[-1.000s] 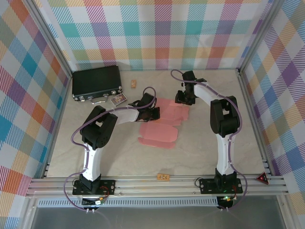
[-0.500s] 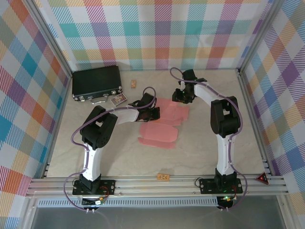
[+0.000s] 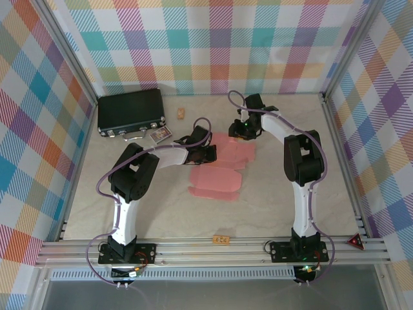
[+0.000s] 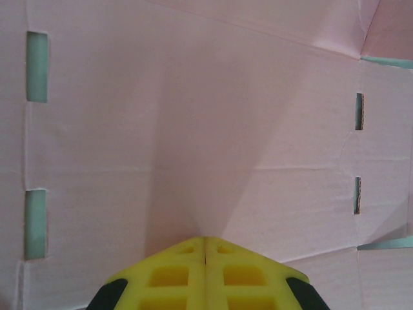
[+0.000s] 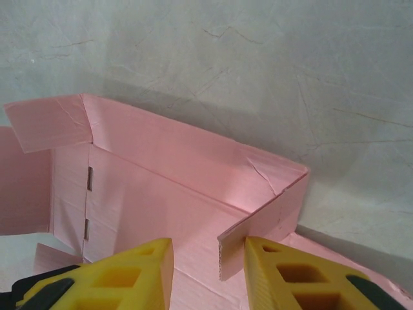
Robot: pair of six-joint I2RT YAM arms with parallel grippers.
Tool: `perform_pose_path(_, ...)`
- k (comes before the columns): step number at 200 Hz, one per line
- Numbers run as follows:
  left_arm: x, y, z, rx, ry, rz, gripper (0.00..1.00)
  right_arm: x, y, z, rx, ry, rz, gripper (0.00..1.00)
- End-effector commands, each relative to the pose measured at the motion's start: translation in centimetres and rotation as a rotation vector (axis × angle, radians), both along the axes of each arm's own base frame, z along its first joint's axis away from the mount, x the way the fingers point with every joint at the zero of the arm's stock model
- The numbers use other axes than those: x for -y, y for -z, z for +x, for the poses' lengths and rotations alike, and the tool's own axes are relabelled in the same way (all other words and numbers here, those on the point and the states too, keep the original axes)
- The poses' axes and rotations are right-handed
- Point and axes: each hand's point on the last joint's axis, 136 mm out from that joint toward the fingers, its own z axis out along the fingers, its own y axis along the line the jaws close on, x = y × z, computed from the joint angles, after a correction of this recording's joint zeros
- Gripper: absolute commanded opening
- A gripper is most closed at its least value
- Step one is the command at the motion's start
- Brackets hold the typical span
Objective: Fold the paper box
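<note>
Pink paper box (image 3: 216, 183) mid-frame on tabletop (image 3: 168, 213): thin card, light, creases easily (one wall up). Pressing it flat, left fingers (image 4: 171, 276) together; right fingers (image 5: 287, 274) apart, straddling the raised flap's edge, likely best hold.

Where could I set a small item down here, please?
Bare table lies between the right arm and the right frame, and between it and the left arm, nearer than the paper box. Crowded: far left, around the black case and card.
</note>
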Motion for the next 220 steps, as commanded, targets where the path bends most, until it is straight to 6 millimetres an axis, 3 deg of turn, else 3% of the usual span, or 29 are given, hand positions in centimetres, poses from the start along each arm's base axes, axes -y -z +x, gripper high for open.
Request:
perform_pose_path(1, -2.4, 4.4, -2.8, -0.143, -0.005, 0.124, 0.0, -0.7, -0.9, 0.2, 0.004, -0.005, 0.022, 0.35)
perform_pose_path(37, -1.7, 2.3, -2.3, -0.119, 0.016, 0.103, 0.0, 0.4, -3.7, -0.3, 0.071, 0.006, -0.014, 0.36)
perform_pose_path(60, -1.8, 0.1, -1.8, -0.093, 0.027, 0.125, 0.05, 0.9, -5.1, -1.8, 0.089, 0.001, -0.023, 0.37)
perform_pose_path(78, -1.8, -2.0, -1.2, -0.059, 0.04, 0.134, 0.11, 1.2, -5.3, -3.8, 0.087, -0.016, -0.039, 0.37)
perform_pose_path(101, -2.3, -4.4, -1.0, -0.011, 0.035, 0.141, 0.28, 1.1, -5.0, -6.3, 0.074, -0.037, -0.05, 0.37)
perform_pose_path(128, -4.3, -6.1, -1.4, 0.035, -0.009, 0.172, 0.38, -0.1, -4.3, -8.9, 0.048, -0.078, -0.043, 0.36)
perform_pose_path(157, -7.5, -6.7, -2.3, 0.039, -0.082, 0.192, 0.46, -2.3, -2.9, -11.1, 0.015, -0.131, -0.026, 0.33)
perform_pose_path(187, -11.0, -5.7, -3.3, 0.015, -0.153, 0.227, 0.52, -4.4, -1.1, -12.4, -0.021, -0.16, -0.004, 0.28)
perform_pose_path(220, -11.8, -4.4, -3.7, -0.021, -0.149, 0.176, 0.56, -4.9, 1.3, -13.1, -0.058, -0.152, -0.031, 0.25)
